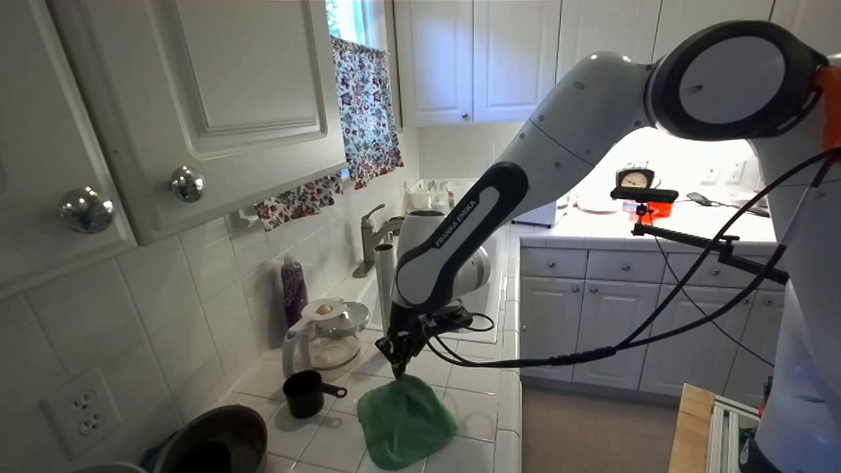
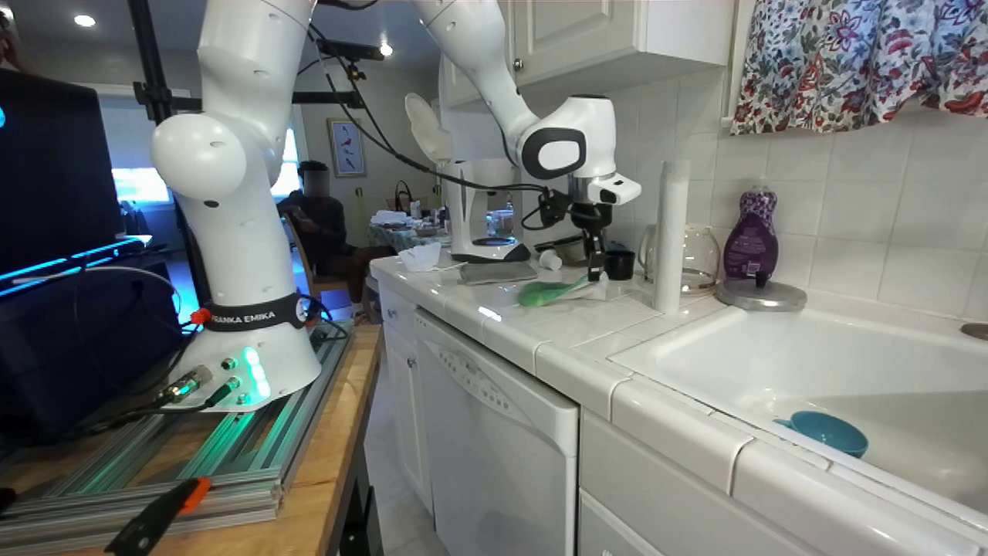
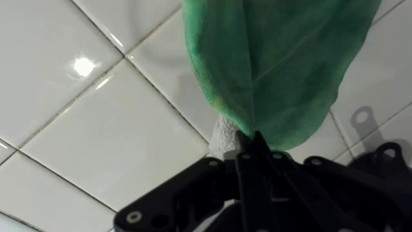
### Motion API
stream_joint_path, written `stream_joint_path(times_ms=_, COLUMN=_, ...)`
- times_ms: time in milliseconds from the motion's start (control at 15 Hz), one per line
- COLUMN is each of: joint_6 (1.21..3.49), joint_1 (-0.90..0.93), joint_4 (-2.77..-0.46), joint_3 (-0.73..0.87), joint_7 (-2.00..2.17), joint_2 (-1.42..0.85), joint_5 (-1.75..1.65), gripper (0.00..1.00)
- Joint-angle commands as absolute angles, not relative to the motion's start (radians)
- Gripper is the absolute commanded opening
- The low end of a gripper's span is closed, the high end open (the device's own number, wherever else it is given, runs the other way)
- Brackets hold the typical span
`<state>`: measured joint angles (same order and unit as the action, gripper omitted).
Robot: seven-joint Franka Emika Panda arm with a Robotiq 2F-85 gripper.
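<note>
My gripper [image 1: 399,372] is shut on a corner of a green cloth [image 1: 407,427]. In both exterior views it points down close above the white tiled counter. The cloth hangs and spreads from the fingertips toward the tiles; it also shows in an exterior view [image 2: 543,293]. In the wrist view the fingers [image 3: 252,137] pinch the cloth's pointed edge [image 3: 280,74]. A whitish rough-textured piece [image 3: 223,135] shows beside the left finger; I cannot tell if it is part of the cloth. A black measuring cup [image 1: 304,394] stands beside the cloth, its handle toward it.
A glass carafe [image 1: 334,345], a purple bottle [image 1: 294,289] and a slim white roll [image 2: 673,235] stand near the gripper. A dark pan [image 1: 246,433] stands by the wall. The sink [image 2: 772,363] holds a teal cup [image 2: 827,432]. Upper cabinets [image 1: 256,72] overhang the counter.
</note>
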<state>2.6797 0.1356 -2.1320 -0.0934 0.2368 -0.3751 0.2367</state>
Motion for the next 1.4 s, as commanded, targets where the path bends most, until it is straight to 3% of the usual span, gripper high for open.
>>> stream_joint_path(times_ms=0, joint_6=2.694, joint_1=0.123, joint_4=-2.062, joint_3=-0.133, joint_7=0.175, joint_2=-0.434, joint_5=0.249, gripper=0.01)
stream_joint_path(times_ms=733, joint_6=2.674, joint_1=0.113, joint_4=-1.897, joint_3=-0.214, joint_7=0.076, joint_2=-0.604, joint_5=0.262, gripper=0.01)
stream_joint_path(times_ms=800, joint_6=2.668, joint_1=0.114, joint_4=-1.889, joint_3=-0.215, joint_7=0.079, joint_2=-0.613, joint_5=0.261, gripper=0.21)
stream_joint_path(times_ms=867, joint_6=2.664, joint_1=0.114, joint_4=-1.88, joint_3=-0.216, joint_7=0.08, joint_2=-0.621, joint_5=0.259, gripper=0.3)
stream_joint_path(times_ms=1333, joint_6=2.696, joint_1=0.111, joint_4=-1.99, joint_3=-0.212, joint_7=0.116, joint_2=-0.514, joint_5=0.278, gripper=0.77)
